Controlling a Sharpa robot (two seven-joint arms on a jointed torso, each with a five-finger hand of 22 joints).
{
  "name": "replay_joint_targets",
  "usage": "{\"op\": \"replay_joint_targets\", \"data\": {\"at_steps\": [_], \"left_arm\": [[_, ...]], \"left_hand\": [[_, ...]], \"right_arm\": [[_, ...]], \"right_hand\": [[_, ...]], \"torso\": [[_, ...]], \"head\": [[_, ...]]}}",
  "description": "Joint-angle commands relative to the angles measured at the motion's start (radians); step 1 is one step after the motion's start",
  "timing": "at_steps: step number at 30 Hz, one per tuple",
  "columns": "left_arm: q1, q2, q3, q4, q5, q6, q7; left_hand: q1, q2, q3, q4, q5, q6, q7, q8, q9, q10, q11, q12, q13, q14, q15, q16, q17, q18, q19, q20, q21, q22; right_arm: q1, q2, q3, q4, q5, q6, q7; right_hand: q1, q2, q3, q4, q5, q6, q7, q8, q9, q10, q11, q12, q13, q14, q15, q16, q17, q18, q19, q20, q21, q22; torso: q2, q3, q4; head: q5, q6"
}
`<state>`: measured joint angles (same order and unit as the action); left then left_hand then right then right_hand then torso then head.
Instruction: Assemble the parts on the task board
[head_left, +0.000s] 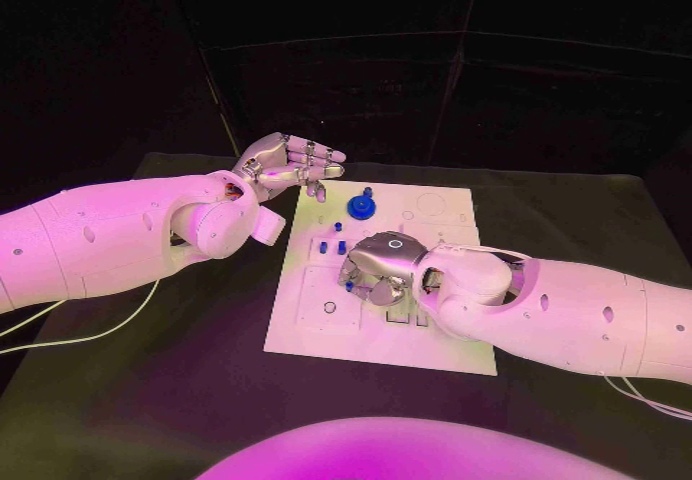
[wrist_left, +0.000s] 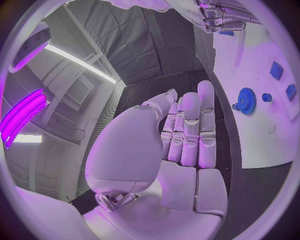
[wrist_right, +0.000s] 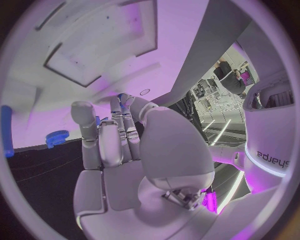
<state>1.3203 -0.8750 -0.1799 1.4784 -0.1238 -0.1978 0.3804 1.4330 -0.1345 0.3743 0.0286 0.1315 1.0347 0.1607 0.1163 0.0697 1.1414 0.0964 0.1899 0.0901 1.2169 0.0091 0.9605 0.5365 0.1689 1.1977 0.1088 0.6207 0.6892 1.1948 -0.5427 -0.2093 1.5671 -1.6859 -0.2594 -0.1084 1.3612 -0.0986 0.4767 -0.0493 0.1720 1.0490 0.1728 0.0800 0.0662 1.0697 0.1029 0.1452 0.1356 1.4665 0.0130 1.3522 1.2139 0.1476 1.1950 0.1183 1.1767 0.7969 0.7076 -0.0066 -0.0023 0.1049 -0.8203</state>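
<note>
A: Start at the fingers. What has the right hand (head_left: 378, 268) got?

B: I cannot tell. Its fingers curl down over the middle of the task board (head_left: 447, 215), and in the right wrist view they lie close together with a sliver of blue at the tips, too hidden to call a grip.

A: And the left hand (head_left: 289, 163)?

B: It sits off the board's far-left corner, fingers bent inward side by side, nothing in them.

A: Where is the gear?

B: The blue gear (head_left: 361, 208) lies flat on the far half of the board, between the two hands, its axis straight up. Small blue pegs (head_left: 340, 246) stand just nearer the right hand.

A: How would it handle?

B: My guess is light, rigid plastic, slick on the faces. The toothed rim gives the best purchase, pinched from opposite sides.
</note>
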Motion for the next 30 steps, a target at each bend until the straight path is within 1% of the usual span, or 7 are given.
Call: {"op": "replay_joint_targets", "data": {"at_steps": [1, 3, 6, 15, 21, 26, 30], "left_arm": [[0.001, 0.001, 0.001, 0.0, 0.004, 0.014, 0.002], [0.001, 0.0, 0.001, 0.0, 0.004, 0.014, 0.002], [0.001, 0.0, 0.001, 0.0, 0.004, 0.015, 0.001], [0.001, -0.002, 0.001, -0.002, 0.004, 0.017, -0.002], [0.001, -0.004, 0.0, -0.004, 0.004, 0.018, -0.003], [0.001, -0.004, 0.0, -0.006, 0.004, 0.019, -0.004], [0.001, -0.004, 0.0, -0.007, 0.004, 0.02, -0.004]], "left_hand": [[-0.002, 0.009, -0.002, -0.004, 0.0, 0.0, 0.006, 0.002, -0.002, -0.005, -0.001, 0.003, 0.0, -0.008, 0.0, -0.005, -0.002, 0.013, -0.006, -0.002, -0.004, -0.001], [-0.002, 0.009, -0.002, -0.004, 0.0, 0.0, 0.006, 0.002, -0.002, -0.005, -0.001, 0.003, 0.0, -0.008, 0.0, -0.005, -0.002, 0.013, -0.006, -0.002, -0.004, -0.001], [-0.002, 0.009, -0.002, -0.004, 0.0, 0.0, 0.006, 0.002, -0.002, -0.005, -0.001, 0.003, 0.0, -0.008, 0.0, -0.005, -0.002, 0.013, -0.006, -0.002, -0.004, -0.001], [-0.002, 0.009, -0.002, -0.004, 0.0, 0.0, 0.006, 0.002, -0.002, -0.005, -0.001, 0.003, 0.0, -0.008, 0.0, -0.005, -0.002, 0.013, -0.006, -0.002, -0.004, -0.001], [-0.002, 0.009, -0.002, -0.004, 0.0, 0.0, 0.006, 0.002, -0.002, -0.005, -0.001, 0.003, 0.0, -0.008, 0.0, -0.005, -0.002, 0.013, -0.006, -0.002, -0.004, -0.001], [-0.002, 0.009, -0.002, -0.004, 0.0, 0.0, 0.006, 0.002, -0.002, -0.005, -0.001, 0.003, 0.0, -0.008, 0.0, -0.005, -0.002, 0.013, -0.006, -0.002, -0.004, -0.001], [-0.003, 0.009, -0.002, -0.004, 0.0, 0.0, 0.007, 0.002, -0.002, -0.006, 0.0, 0.004, 0.0, -0.009, 0.001, -0.005, -0.002, 0.013, -0.007, -0.002, -0.005, -0.002]], "right_arm": [[-0.004, -0.003, -0.004, -0.003, -0.008, 0.002, -0.008], [-0.004, -0.007, -0.004, 0.001, -0.008, -0.014, -0.002], [-0.004, -0.014, -0.004, 0.008, -0.005, -0.041, 0.008], [-0.005, -0.054, -0.004, 0.039, 0.022, -0.177, 0.058], [-0.005, -0.093, -0.004, 0.064, 0.055, -0.257, 0.083], [-0.004, -0.134, -0.003, 0.095, 0.092, -0.288, 0.091], [0.002, -0.176, -0.001, 0.121, 0.127, -0.281, 0.08]], "right_hand": [[-0.012, -0.009, -0.006, 0.004, 0.014, -0.01, 0.003, -0.006, 0.001, -0.028, 0.011, -0.015, -0.035, 0.033, 0.009, -0.007, -0.009, -0.007, -0.01, 0.002, -0.007, -0.011], [-0.016, -0.019, -0.016, 0.003, 0.014, -0.017, 0.004, -0.009, 0.001, -0.054, 0.015, -0.024, -0.044, 0.031, 0.013, -0.01, -0.015, -0.005, -0.016, 0.007, -0.014, -0.022], [-0.017, -0.025, -0.028, 0.001, 0.014, -0.023, 0.003, -0.01, 0.002, -0.074, 0.017, -0.028, -0.051, 0.03, 0.015, -0.013, -0.02, -0.003, -0.019, 0.01, -0.019, -0.029], [-0.016, -0.028, -0.039, 0.0, 0.015, -0.026, 0.0, -0.01, 0.003, -0.078, 0.016, -0.021, -0.054, 0.03, 0.015, -0.012, -0.019, -0.002, -0.02, 0.011, -0.022, -0.033], [-0.011, -0.032, -0.053, -0.004, 0.016, -0.053, -0.003, -0.017, 0.0, -0.094, 0.015, -0.014, -0.06, 0.027, 0.014, -0.016, -0.025, 0.002, -0.031, 0.01, -0.037, -0.058], [-0.008, -0.028, -0.059, -0.005, 0.018, -0.068, -0.002, -0.018, 0.0, -0.096, 0.015, -0.006, -0.062, 0.027, 0.014, -0.016, -0.026, 0.002, -0.03, 0.01, -0.039, -0.059], [-0.006, -0.025, -0.06, -0.005, 0.019, -0.07, -0.002, -0.017, 0.0, -0.091, 0.015, 0.001, -0.062, 0.027, 0.014, -0.015, -0.024, 0.001, -0.028, 0.01, -0.038, -0.057]], "torso": [[0.0, 0.0003, 0.0009], [0.0, 0.0006, 0.0004], [0.0, 0.0001, 0.0003], [0.0, 0.0003, -0.0006], [-0.001, 0.0002, -0.0007], [-0.002, 0.0004, -0.0007], [-0.002, -0.0006, -0.0004]], "head": [[-0.001, 0.0], [0.0, 0.001], [0.0, 0.001], [-0.001, 0.004], [-0.004, 0.009], [-0.011, 0.017], [-0.019, 0.026]]}}
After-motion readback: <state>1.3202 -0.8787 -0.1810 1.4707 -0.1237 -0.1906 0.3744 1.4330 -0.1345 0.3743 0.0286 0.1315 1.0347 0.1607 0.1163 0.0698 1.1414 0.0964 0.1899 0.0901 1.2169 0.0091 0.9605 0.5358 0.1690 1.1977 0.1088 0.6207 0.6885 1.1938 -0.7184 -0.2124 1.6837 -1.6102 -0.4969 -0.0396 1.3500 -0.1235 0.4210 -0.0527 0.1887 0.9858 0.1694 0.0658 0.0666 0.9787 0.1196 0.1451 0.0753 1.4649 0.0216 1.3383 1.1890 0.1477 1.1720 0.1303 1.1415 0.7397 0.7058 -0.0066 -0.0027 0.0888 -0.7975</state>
